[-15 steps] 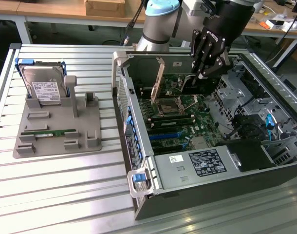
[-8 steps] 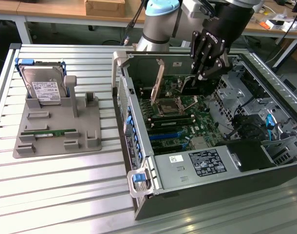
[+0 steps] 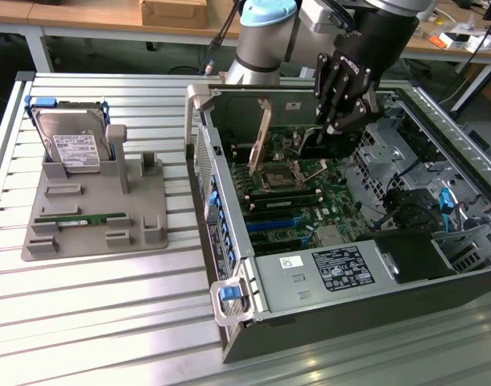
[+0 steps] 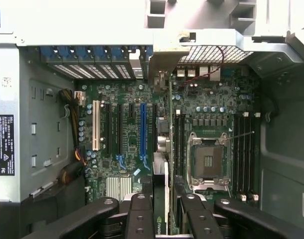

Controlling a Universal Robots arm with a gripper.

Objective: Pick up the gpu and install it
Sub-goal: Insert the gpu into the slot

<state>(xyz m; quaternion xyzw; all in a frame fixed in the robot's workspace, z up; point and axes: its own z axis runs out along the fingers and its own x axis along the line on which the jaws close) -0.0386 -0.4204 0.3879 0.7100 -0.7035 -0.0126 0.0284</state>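
Note:
My gripper (image 3: 332, 127) hangs inside the open computer case (image 3: 229, 241), over the motherboard (image 3: 302, 201). It is shut on the gpu (image 4: 162, 172), which I see edge-on between the two black fingers (image 4: 141, 209). The card's shiny end bracket (image 3: 263, 133) points at the rear wall of the case and stands slightly tilted. In the wrist view the gpu runs between the blue expansion slot (image 4: 143, 129) and the processor socket (image 4: 208, 160), and it is above the board, not seated.
A grey fixture tray (image 3: 141, 233) on the exterior view's left holds a silver hard drive (image 3: 72, 145) and a green memory stick (image 3: 80, 218). The power supply (image 3: 342, 269) fills the near end of the case. Cables and drive cages (image 3: 422, 201) crowd the exterior view's right side.

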